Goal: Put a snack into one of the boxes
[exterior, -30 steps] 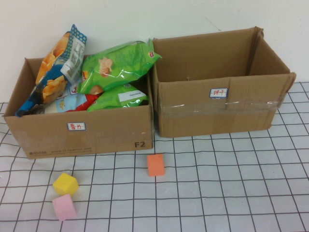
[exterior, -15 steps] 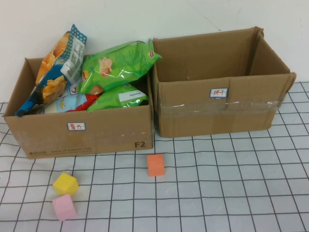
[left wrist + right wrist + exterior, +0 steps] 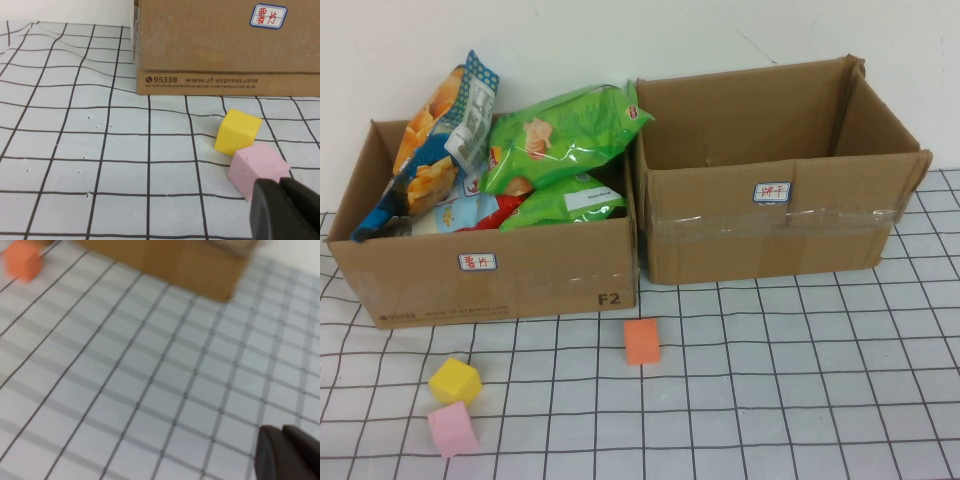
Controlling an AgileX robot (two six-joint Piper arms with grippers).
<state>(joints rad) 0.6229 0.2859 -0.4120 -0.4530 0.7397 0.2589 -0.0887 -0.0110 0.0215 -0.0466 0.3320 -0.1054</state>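
High view: snack bags (image 3: 555,140) piled in left box (image 3: 500,275) at the gridded table's (image 3: 800,380) rear edge; right box (image 3: 770,230) touching beside it. Orange cube (image 3: 642,341), yellow cube (image 3: 455,380), pink cube (image 3: 452,428) toward the front. Left gripper (image 3: 285,210) closed, empty, raised above the table. Right gripper (image 3: 287,455) closed, empty, over bare table.

Count on the worktop (image 3: 800,400): 2 boxes, 3 foam cubes, several snack bags.
Left box (image 3: 520,280) holds all the bags: 2 green bags (image 3: 560,135), 1 orange/blue bag (image 3: 440,130), more underneath, can't count. Right box (image 3: 770,240): no bags. Cubes: 1 orange (image 3: 642,341), 1 yellow (image 3: 455,380), 1 pink (image 3: 452,429).
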